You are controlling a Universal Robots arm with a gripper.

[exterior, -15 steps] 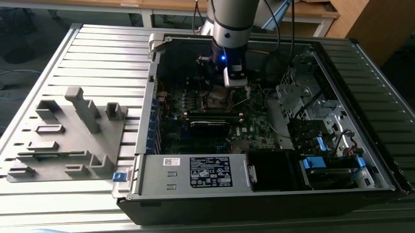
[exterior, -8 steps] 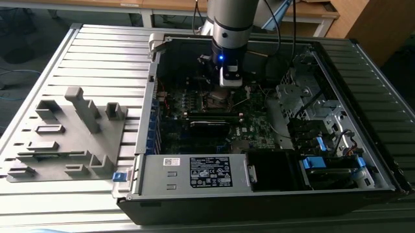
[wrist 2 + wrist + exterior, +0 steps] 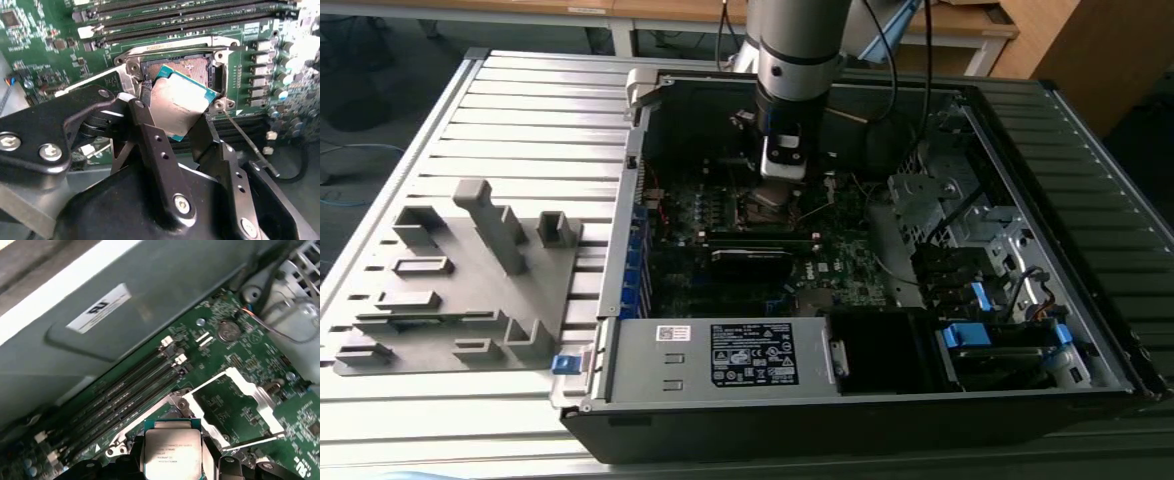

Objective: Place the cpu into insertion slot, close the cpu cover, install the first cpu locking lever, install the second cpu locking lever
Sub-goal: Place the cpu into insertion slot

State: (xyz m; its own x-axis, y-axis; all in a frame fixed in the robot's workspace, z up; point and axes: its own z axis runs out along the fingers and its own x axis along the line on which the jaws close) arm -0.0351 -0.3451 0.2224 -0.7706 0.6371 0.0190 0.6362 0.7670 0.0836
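1. Your black two-fingered gripper (image 3: 172,116) is clamping the cpu (image 3: 184,102), a small flat square chip with a dull grey metal top and a teal-green edge. Its fingers (image 3: 150,135) are drawn in only as far as the chip's width, one pressing on each of two opposite edges.
2. You are holding the cpu tilted, just over the insertion slot (image 3: 186,64), a small square dark socket with a brownish centre and a thin silver rim. You cannot tell whether the chip's lowest corner is touching the socket.
3. The cpu cover (image 3: 250,390), a thin shiny silver square frame plate with a big square window, is lying swung open to one side of the slot, with green circuit board showing through its window.
4. A thin silver lever rod (image 3: 246,142) is angling away from one corner of the socket, clear of its frame.
5. Long black memory slots (image 3: 130,390) are running in parallel rows just beside the socket.
6. In the exterior view, the grey robot arm (image 3: 794,50) is reaching down into the open black computer case (image 3: 854,425), which is lying on a slatted grey metal table (image 3: 520,110).
7. A grey metal box with a white label (image 3: 747,355) is sitting inside the case's near wall. A grey moulded fixture tray (image 3: 454,270) is resting on the table at the exterior view's left of the case.
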